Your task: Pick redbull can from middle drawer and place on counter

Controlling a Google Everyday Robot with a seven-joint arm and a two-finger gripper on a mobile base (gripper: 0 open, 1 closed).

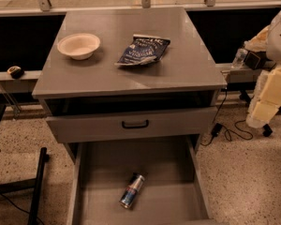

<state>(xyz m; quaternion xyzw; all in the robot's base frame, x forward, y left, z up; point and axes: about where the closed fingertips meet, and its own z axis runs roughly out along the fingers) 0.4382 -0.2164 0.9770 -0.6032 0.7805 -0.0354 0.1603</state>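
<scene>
Nearest the camera, the redbull can [132, 190] lay on its side on the floor of the open middle drawer [103, 170], its silver top pointing toward the cabinet. Above, the counter [187, 64] held 1 white bowl [78, 45] and 1 dark blue snack bag [143, 50]. Speckled flooring [243, 172] surrounded the cabinet. The gripper [267, 100] hung at the right edge, well apart from the can; its open or closed state could not be told.

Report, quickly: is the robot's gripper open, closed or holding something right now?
Gripper: at the right edge, beside the counter; open or closed cannot be told. The redbull can lies in the middle drawer.
</scene>
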